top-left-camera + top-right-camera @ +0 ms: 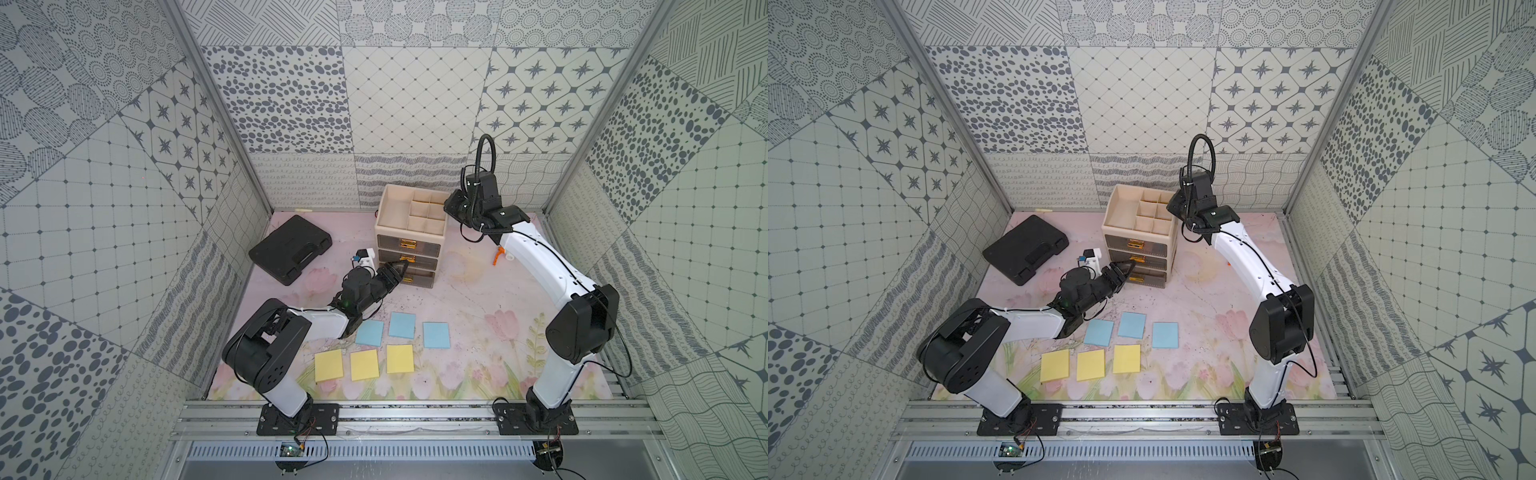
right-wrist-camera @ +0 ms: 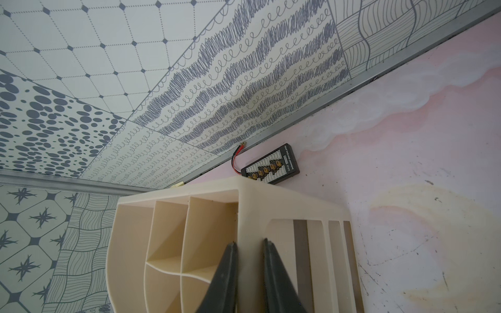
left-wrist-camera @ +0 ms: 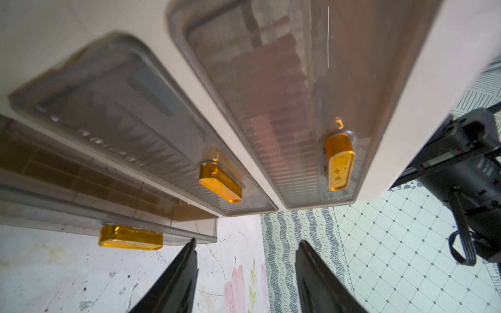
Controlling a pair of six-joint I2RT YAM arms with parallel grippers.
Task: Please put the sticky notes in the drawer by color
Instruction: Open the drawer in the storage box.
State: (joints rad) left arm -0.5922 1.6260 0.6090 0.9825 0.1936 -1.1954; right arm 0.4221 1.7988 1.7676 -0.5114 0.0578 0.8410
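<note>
Your left arm (image 1: pixel 266 357) reaches to the drawer cabinet (image 1: pixel 390 243), left gripper (image 3: pixel 248 241) jaws apart and empty before the part-open bottom drawer (image 3: pixel 67 214); your right gripper (image 2: pixel 249 241) pinches the cabinet's tray wall. Three blue sticky notes (image 1: pixel 402 325) and three yellow sticky notes (image 1: pixel 364 365) lie on the mat (image 1: pixel 478 291) in front.

I see flat black case (image 1: pixel 291 248) far-left on floral mat (image 1: pixel 469 316); sm. connector board (image 2: pixel 272 165) w/ red wire (image 2: pixel 235 158) at back wall (image 2: pixel 244 89).
</note>
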